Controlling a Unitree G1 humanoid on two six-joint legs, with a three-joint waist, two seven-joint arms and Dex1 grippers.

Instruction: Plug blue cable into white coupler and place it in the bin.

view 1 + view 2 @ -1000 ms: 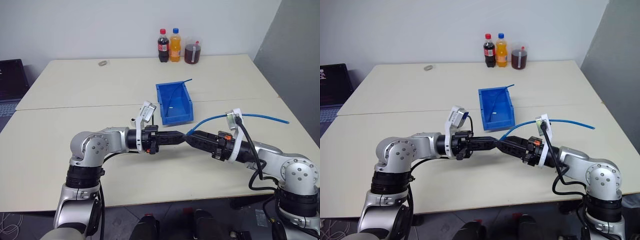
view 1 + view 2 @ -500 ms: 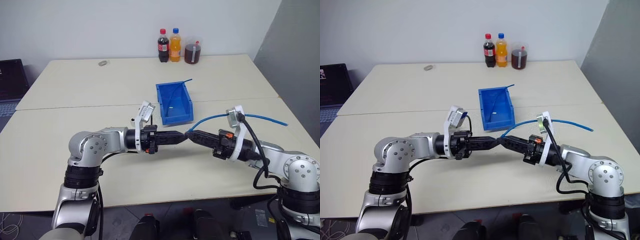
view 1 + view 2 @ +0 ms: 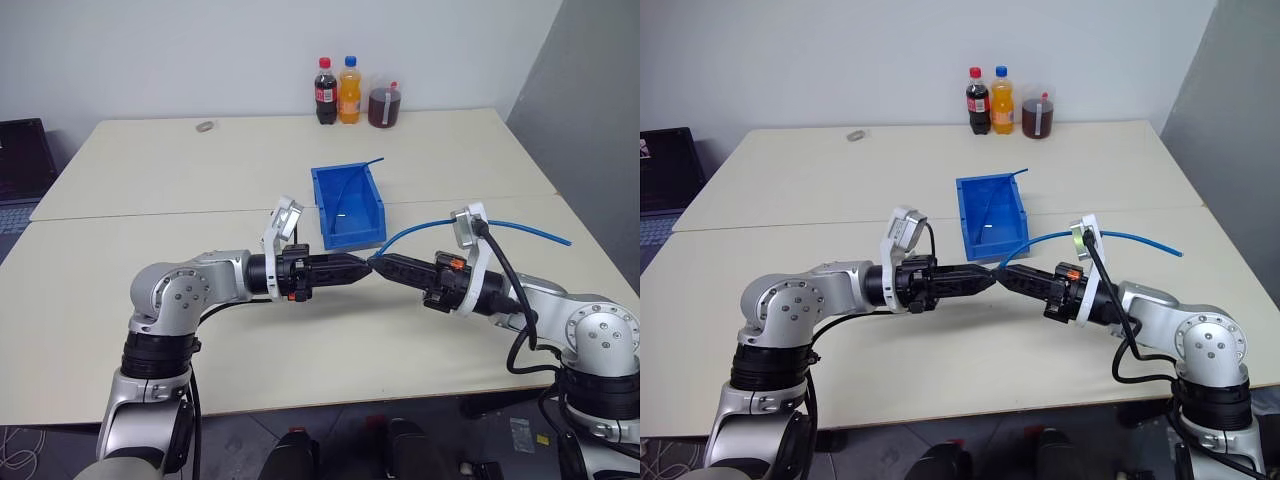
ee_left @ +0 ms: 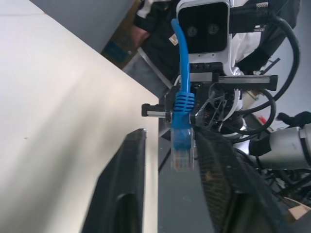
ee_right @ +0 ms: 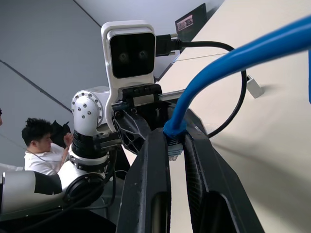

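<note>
2 beige tables (image 3: 150, 160), right hand (image 3: 377, 265) pinching blue cable (image 3: 520, 228), left hand (image 3: 362, 269) parted.

Both arms level, left gripper (image 3: 357, 270) parted, right gripper (image 3: 385, 266) clamped.

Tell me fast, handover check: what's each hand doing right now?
Left hand: fingers apart, the blue cable plug between them, not gripped.
Right hand: closed on the blue cable just behind its plug.
</note>
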